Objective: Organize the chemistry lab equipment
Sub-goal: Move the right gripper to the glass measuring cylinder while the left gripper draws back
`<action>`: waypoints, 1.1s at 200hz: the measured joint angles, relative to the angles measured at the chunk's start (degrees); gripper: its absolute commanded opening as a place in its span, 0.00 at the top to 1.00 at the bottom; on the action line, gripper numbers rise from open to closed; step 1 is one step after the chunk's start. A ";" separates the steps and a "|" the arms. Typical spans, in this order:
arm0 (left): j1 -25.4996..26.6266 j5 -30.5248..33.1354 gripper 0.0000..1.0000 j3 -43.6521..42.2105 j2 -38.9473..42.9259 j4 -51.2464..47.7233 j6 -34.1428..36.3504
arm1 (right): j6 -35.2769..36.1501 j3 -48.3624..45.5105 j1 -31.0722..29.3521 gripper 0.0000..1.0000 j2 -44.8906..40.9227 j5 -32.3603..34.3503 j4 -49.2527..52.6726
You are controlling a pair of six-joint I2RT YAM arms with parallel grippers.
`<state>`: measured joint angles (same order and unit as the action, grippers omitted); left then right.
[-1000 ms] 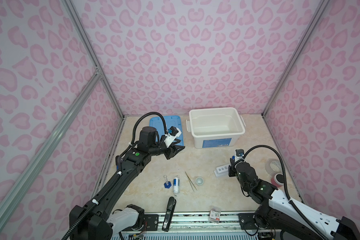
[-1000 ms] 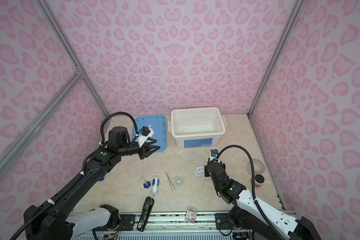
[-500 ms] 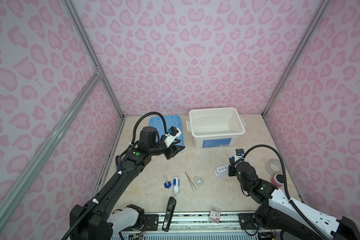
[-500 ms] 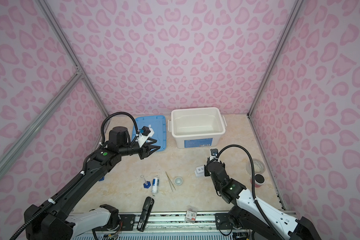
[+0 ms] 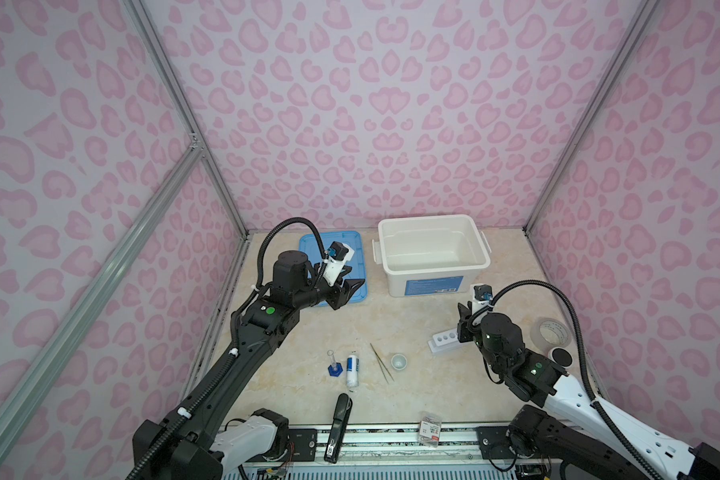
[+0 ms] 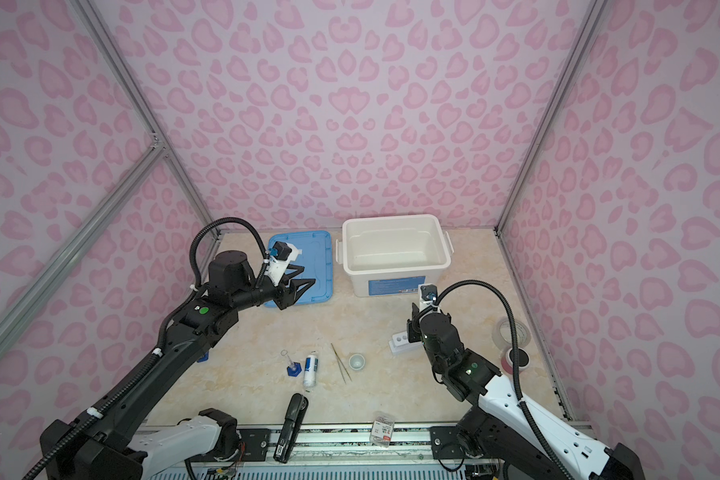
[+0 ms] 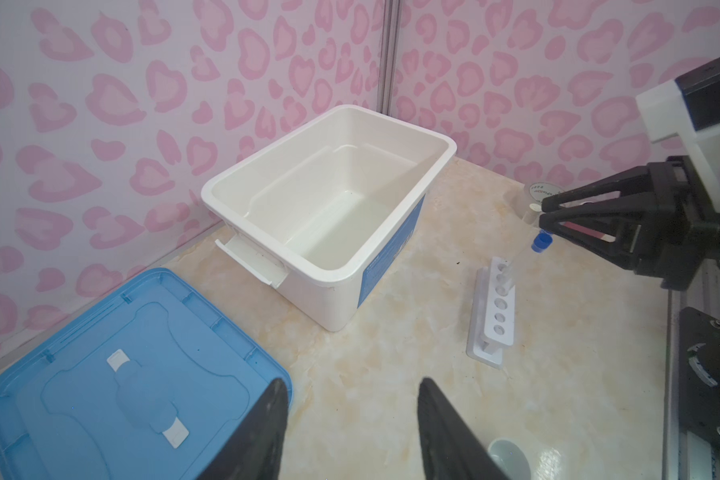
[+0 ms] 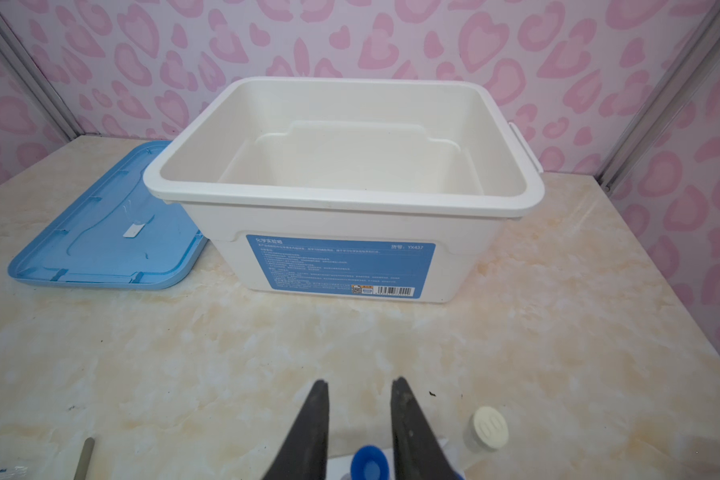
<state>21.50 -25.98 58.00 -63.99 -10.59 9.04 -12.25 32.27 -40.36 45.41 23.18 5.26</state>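
The white rack (image 5: 443, 340) (image 7: 493, 316) stands right of centre. A blue-capped tube (image 8: 368, 463) (image 7: 541, 242) leans in one of its holes. My right gripper (image 8: 360, 382) (image 5: 461, 328) hangs over it, open, its fingers either side of the cap with a gap showing. A white-capped tube (image 8: 490, 428) is beside the rack. The small cylinder (image 5: 334, 368), bottle (image 5: 352, 368), tweezers (image 5: 381, 361) and tiny cup (image 5: 399, 361) lie on the table's near middle. My left gripper (image 7: 352, 384) (image 5: 348, 289) hovers open and empty above the blue lid's near corner.
An open white bin (image 5: 395, 278) (image 8: 350, 220) stands at the back, with its blue lid (image 5: 350, 249) (image 7: 100, 374) flat to its left. A black stapler (image 5: 339, 419) and a small packet (image 5: 429, 428) lie at the front edge. Tape rolls (image 5: 551, 332) sit by the right wall.
The right gripper's jaws have spread slightly around the blue-capped tube. The left gripper's jaws have opened a little wider. Both arms have risen, the right one more.
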 measured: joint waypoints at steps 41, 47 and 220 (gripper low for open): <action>-0.22 6.38 0.23 -0.87 5.90 1.01 -2.86 | 4.24 8.46 0.02 0.67 3.13 -5.64 2.38; -0.35 7.17 0.22 -1.29 6.91 1.31 -3.39 | 4.72 9.55 0.00 0.67 3.91 -7.19 2.71; -19.43 7.15 0.13 -16.68 23.47 0.11 -16.63 | 11.37 16.37 -16.35 0.42 33.33 -30.84 -11.52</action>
<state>2.07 -18.83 41.32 -40.51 -10.48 -7.60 -0.89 48.64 -56.71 78.74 -7.66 -6.26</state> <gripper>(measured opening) 0.874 0.582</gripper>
